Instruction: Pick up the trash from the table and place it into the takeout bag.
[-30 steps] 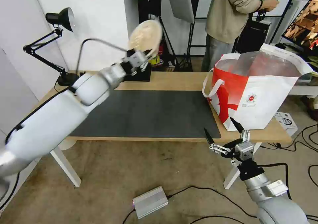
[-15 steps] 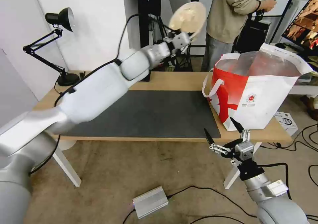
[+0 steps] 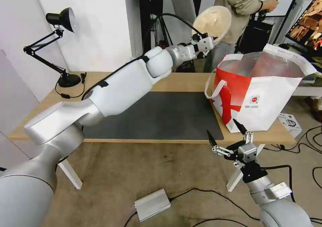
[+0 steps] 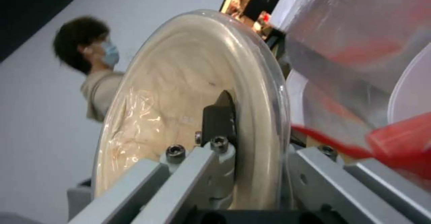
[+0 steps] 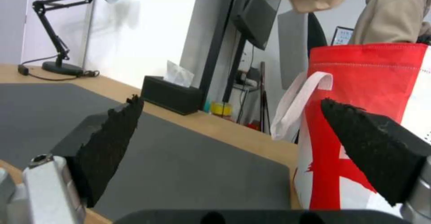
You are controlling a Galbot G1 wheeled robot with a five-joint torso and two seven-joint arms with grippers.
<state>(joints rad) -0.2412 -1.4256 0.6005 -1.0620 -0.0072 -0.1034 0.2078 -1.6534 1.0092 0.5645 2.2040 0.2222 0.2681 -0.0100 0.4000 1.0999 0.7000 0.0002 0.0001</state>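
Since the earlier frames, the left arm has been swung from the upper left-centre toward the upper right of the head view, so the left gripper [image 3: 205, 45] is now seen just left of and above the rim of the takeout bag [image 3: 265, 102]. Clamped between its fingers, and held on edge, is the beige translucent lidded bowl [image 3: 212, 20], raised high above the table [image 3: 177, 81]; in the left wrist view the bowl [image 4: 188, 109] is seen gripped at its rim, with the bag's silvery foil lining [image 4: 359, 49] close beside it. The bag stands upright at the right end of the table, its white handle [image 3: 214, 86] hanging over the side facing the dark grey mat [image 3: 154, 114], whose right edge it touches or slightly overlaps. The right gripper [image 3: 228, 136] is held low in the lower right of the head view, in front of the table edge, with its black fingers spread wide apart and nothing between them; the same spread is seen in the right wrist view [image 5: 233, 143]. A black desk lamp [image 3: 60, 18] is set at the far left corner of the table, against a white wall, and a black tissue box [image 5: 173, 97] is seen near the table's back edge. On the beige floor below, a silver box [image 3: 152, 204] and black cables [image 3: 302, 143] are laid.
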